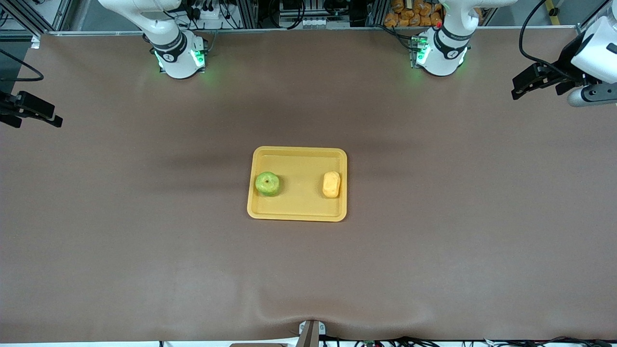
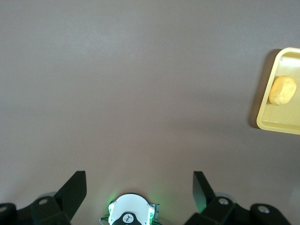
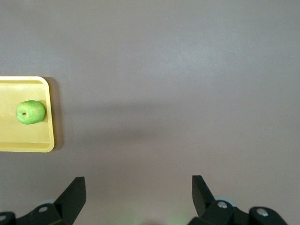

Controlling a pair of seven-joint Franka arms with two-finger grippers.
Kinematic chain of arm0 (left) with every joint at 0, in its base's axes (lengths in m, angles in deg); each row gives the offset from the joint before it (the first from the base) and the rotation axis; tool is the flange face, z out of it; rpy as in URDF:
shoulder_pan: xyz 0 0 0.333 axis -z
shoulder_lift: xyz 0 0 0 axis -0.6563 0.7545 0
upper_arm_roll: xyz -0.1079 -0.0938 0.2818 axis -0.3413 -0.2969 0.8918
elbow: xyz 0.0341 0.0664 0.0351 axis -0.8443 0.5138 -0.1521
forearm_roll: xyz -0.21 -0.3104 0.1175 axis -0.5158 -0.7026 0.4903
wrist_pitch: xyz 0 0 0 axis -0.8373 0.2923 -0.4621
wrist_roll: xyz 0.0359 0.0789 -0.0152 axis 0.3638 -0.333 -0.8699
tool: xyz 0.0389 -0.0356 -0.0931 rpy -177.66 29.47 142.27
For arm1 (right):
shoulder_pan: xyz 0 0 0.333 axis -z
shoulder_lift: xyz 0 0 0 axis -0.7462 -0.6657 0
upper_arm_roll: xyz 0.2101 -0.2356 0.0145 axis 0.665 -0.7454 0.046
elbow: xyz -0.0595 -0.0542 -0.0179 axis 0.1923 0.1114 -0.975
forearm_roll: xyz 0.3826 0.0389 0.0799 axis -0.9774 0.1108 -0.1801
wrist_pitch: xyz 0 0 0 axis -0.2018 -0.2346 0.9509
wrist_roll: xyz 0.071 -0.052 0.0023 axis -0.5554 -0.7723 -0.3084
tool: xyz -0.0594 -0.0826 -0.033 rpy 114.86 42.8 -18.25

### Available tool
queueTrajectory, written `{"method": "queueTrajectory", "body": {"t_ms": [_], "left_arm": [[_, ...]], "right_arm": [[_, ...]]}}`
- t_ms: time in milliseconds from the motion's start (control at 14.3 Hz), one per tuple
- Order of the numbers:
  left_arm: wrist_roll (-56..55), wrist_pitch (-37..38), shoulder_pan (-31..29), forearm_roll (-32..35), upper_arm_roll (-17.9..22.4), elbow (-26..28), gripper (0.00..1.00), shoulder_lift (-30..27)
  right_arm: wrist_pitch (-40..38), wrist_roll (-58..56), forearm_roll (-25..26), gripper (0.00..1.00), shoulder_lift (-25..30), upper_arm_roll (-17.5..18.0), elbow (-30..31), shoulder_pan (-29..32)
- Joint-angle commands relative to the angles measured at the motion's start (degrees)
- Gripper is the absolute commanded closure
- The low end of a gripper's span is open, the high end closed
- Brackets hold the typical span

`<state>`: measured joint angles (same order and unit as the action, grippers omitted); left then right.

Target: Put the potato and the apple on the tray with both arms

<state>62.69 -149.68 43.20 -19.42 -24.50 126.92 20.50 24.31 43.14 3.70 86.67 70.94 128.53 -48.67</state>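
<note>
The yellow-orange tray (image 1: 299,209) lies in the middle of the brown table. The green apple (image 1: 267,183) sits in it at the side toward the right arm's end. The potato (image 1: 331,184) lies in it at the side toward the left arm's end. My left gripper (image 1: 525,86) hangs open and empty over the table's left-arm end, away from the tray. Its wrist view (image 2: 139,180) shows the potato (image 2: 282,90) and a tray corner (image 2: 267,123). My right gripper (image 1: 41,114) hangs open and empty over the right-arm end. Its wrist view (image 3: 138,185) shows the apple (image 3: 31,112) in the tray (image 3: 40,145).
The two arm bases (image 1: 179,55) (image 1: 441,53), lit green, stand along the table's back edge. A small mount (image 1: 311,332) sits at the table's front edge. A wrinkle in the brown cover (image 1: 270,313) lies near it.
</note>
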Motion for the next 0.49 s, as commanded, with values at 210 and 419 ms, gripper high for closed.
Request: {"method": "queueTrajectory", "body": {"t_ms": [210,419], "left_arm": [[-0.11,0.29,-0.06,-0.70,0.37,0.36,0.00,-0.11],[0.15,0.20,0.02,-0.35,0.37,0.27,0.00,0.33]], "right_arm": [[0.04,-0.49,0.71,0.00,-0.27,0.69,-0.55,1.02],[0.04,-0.58,0.71,0.00,-0.27,0.69,-0.55,1.11]]}}
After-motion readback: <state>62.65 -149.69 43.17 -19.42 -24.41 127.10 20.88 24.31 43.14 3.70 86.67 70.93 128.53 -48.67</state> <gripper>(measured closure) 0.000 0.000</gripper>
